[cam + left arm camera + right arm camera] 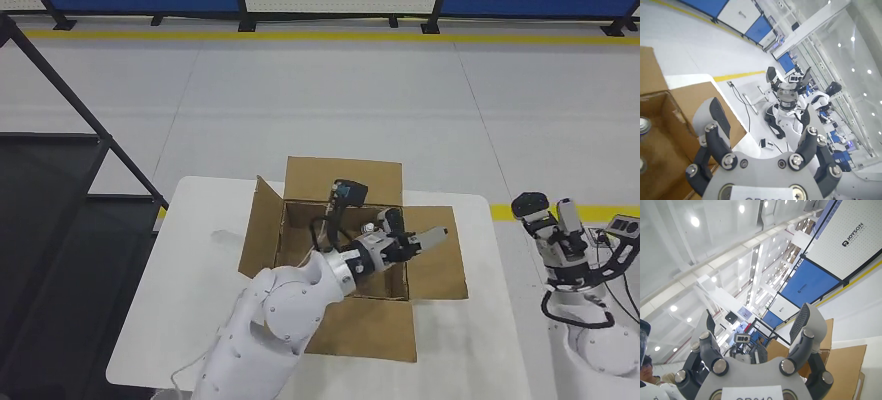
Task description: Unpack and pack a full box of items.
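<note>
- L gripper (415, 232) hangs over the open box (340, 175), above its right-hand part. Jaws apart, nothing btwn them.
- R gripper (550, 208) is held up well off to the side of the table (200, 270), tips pointing upward. Jaws apart too, empty.
- Box sits mid-table w/ all four flaps open.
- In the L wrist view I can see two round silvery tops (644, 124) down inside the box (cans, I'd guess). From above, most of the interior is hidden from me, so no count of what's in there.
- Progress, my read: box is opened, goods are inside, neither gripper carries anything. So I judge unpacking is at or near its start, w/ the whole repack to come after.
- Caveat: the same layout would fit the tail end of a repack. I can't tell which from this alone.
- Next, prob.: draw the L gripper away to the left of the box, still empty, and bring the R gripper in towards the box.
</note>
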Motion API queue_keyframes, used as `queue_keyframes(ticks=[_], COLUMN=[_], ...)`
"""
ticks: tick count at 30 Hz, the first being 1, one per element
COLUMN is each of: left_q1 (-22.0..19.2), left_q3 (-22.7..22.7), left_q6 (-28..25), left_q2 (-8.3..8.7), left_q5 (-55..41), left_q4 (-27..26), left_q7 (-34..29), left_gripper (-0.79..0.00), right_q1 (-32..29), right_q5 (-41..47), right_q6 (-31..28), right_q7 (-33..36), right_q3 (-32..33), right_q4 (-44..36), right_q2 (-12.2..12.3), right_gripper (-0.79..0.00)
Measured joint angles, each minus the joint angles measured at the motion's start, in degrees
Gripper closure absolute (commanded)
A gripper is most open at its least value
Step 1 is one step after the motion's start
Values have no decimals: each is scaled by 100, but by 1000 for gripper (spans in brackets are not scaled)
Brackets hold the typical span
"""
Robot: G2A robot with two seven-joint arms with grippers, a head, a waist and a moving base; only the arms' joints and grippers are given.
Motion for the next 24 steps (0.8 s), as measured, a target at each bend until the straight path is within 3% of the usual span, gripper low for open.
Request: queue_keyframes(ticks=[4,8,17,20,24], left_q1=[997,1718,3173,3571,3636], left_q3=[-1074,-2025,-3919,-4255,-4289], left_q6=[-94,-238,-807,-1075,-1140], left_q2=[190,302,455,469,472], left_q5=[4,-231,-646,-730,-764], left_q4=[-1334,-2058,-2742,-2737,-2725], left_q7=[-80,-67,269,546,598], left_gripper=[-785,-785,-785,-785,-785], right_q1=[307,625,671,669,741], right_q5=[-1031,-1668,-1686,-1690,-2311], right_q6=[315,758,858,859,828], right_q7=[-31,-49,-72,-70,314], right_q3=[-469,-1051,-1125,-1129,-1447], right_q4=[-220,-296,-290,-295,-549], right_q2=[-8,-46,-52,-52,-33], right_gripper=[-785,-785,-785,-785,-785])
